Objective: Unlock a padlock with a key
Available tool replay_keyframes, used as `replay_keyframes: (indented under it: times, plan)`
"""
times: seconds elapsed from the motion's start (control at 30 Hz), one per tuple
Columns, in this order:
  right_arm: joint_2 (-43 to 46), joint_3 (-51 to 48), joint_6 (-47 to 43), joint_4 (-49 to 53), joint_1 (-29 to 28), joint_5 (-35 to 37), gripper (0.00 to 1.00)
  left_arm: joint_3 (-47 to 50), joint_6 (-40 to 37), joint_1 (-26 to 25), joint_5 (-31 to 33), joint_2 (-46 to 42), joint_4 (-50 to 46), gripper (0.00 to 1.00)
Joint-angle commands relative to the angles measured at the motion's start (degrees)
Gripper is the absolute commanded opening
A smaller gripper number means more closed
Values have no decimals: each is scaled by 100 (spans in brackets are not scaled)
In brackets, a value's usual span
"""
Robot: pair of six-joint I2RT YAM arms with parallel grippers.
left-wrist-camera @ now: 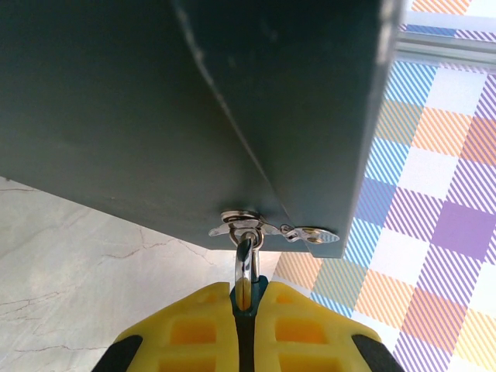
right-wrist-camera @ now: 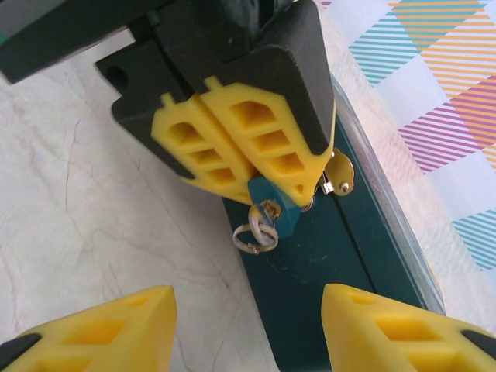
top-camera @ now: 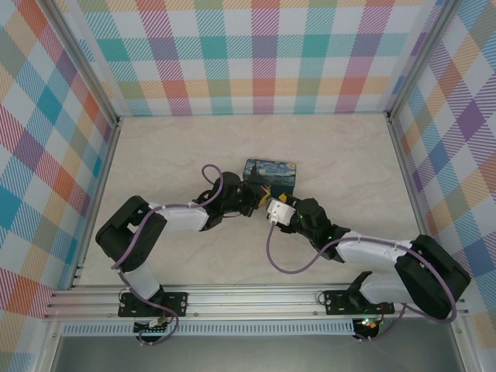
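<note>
The small blue padlock (right-wrist-camera: 280,218) hangs from the hasp (left-wrist-camera: 246,225) of the dark tin (top-camera: 271,177). My left gripper (left-wrist-camera: 246,293) is shut on the padlock, and its yellow fingers (right-wrist-camera: 232,132) cover most of the body. The silvery shackle (left-wrist-camera: 245,267) runs up through the hasp loop. The key (right-wrist-camera: 269,208) sits in the padlock's bottom keyhole, with a silvery key ring (right-wrist-camera: 254,237) dangling from it. My right gripper (right-wrist-camera: 248,298) is open just short of the key and ring, with nothing between its fingers. Both grippers meet at the tin's near edge (top-camera: 262,198).
The tin lies on a pale marble-look tabletop (top-camera: 170,155). Checked walls (top-camera: 256,54) close the left, back and right sides. The tin's dark green side (right-wrist-camera: 325,271) lies just under my right gripper, with a brass catch (right-wrist-camera: 341,177) beside the padlock.
</note>
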State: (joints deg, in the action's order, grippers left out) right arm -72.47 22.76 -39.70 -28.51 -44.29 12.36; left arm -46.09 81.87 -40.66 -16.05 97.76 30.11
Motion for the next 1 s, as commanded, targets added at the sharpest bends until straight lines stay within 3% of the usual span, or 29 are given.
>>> replay_keyframes:
  times: [0.0, 0.17, 0.53, 0.97]
  plan:
    - [-171, 204, 178, -608, -27, -101, 51, -118, 93, -56, 32, -262, 65, 0]
    - [-350, 296, 134, -673, -27, -58, 48, -133, 80, -62, 52, -301, 30, 0]
    - [-584, 397, 210, -717, -27, -33, 30, -124, 91, -64, 50, -269, 30, 0]
    - [-698, 482, 375, -717, -27, -110, 21, -123, 135, -64, 41, -187, 70, 0]
